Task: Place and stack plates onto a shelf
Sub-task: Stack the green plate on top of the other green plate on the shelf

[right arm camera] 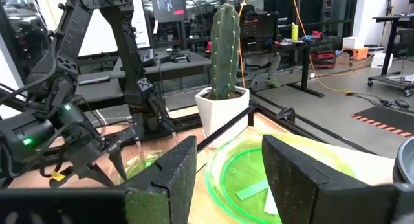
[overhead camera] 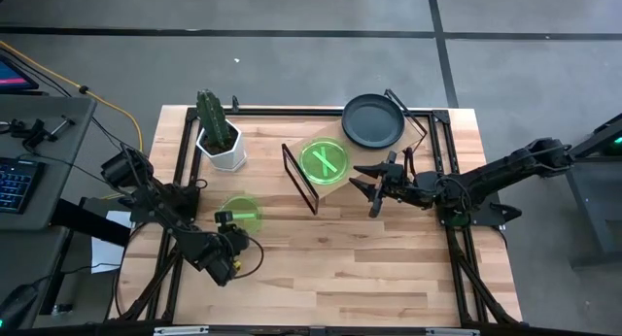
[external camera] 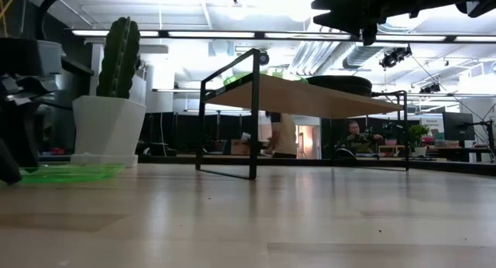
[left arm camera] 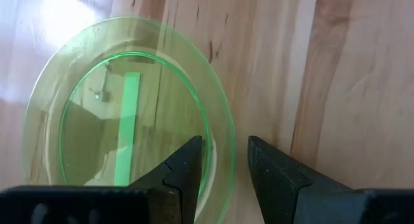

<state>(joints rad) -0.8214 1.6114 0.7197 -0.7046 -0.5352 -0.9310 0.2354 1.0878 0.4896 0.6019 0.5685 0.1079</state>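
Note:
One translucent green plate (overhead camera: 240, 215) lies flat on the table (overhead camera: 321, 268) near the cactus pot. My left gripper (left arm camera: 226, 169) is open at this plate's rim (left arm camera: 223, 130), one finger over the plate's inside and one outside it. The shelf (overhead camera: 299, 178) stands mid-table and carries two stacked green plates (overhead camera: 324, 161) and a dark plate (overhead camera: 373, 120) on its board (external camera: 310, 97); whether more dark plates lie under that one is hidden. My right gripper (overhead camera: 367, 188) hovers open over the shelf's near-right part, just beside the green plates (right arm camera: 252, 179). My left gripper straddles the green plate's rim (left arm camera: 223, 130) from above, slanting down. I cannot tell whether either finger (left arm camera: 184, 169) touches it. The plate lies flat on the table (external camera: 70, 173).
A white pot with a green cactus (overhead camera: 222, 142) stands just beyond the loose green plate, left of the shelf. A black frame (overhead camera: 442, 161) runs along the table's edges. The near half of the table shows bare wood. People sit in the room behind (external camera: 356, 136).

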